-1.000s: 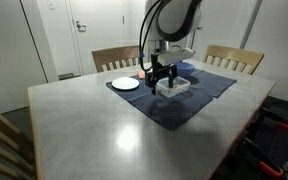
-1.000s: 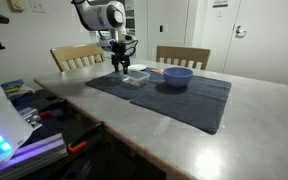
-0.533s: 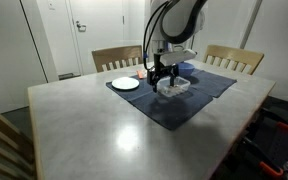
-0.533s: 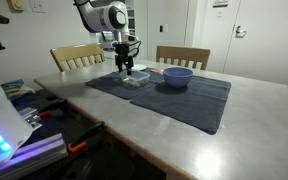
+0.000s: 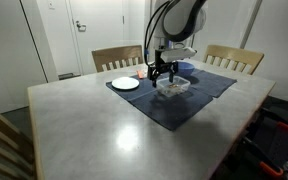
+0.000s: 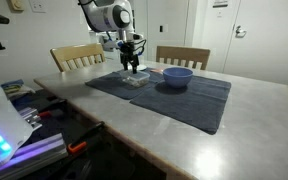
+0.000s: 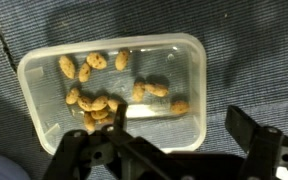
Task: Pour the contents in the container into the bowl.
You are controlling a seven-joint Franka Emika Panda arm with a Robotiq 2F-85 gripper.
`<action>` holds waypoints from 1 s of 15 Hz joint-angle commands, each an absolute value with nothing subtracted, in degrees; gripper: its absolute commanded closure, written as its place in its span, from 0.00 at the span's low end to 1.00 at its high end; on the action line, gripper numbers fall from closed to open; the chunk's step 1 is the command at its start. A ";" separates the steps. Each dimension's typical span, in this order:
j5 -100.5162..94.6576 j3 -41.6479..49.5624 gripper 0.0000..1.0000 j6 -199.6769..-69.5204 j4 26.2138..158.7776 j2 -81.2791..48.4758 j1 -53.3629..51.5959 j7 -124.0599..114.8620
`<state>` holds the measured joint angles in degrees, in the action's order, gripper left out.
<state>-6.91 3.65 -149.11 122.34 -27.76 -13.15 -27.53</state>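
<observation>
Wrist view has the gripper released, jaws spread wide, hovering just above the container. One finger hangs over the tub's inside and the other beyond its end wall. My judgement is that the step is the grasp. Come straight down so the fingers straddle that thin wall, pinch gently since the plastic will likely flex, and lift level so nothing spills early.

Directly under the gripper, the tub is clear, shallow and rectangular with rounded corners. It holds a loose scatter of small tan pieces and rests on a dark blue cloth. In an exterior view the blue bowl sits near the gripper's side, apart from the tub, and a white plate lies farther off.
</observation>
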 commanded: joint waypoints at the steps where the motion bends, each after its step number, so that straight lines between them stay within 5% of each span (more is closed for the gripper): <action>1: -5.08 2.74 0.00 -150.74 120.62 -29.26 -11.61 -24.20; 15: -1.20 1.55 0.00 -150.39 119.94 -29.37 -11.65 -21.50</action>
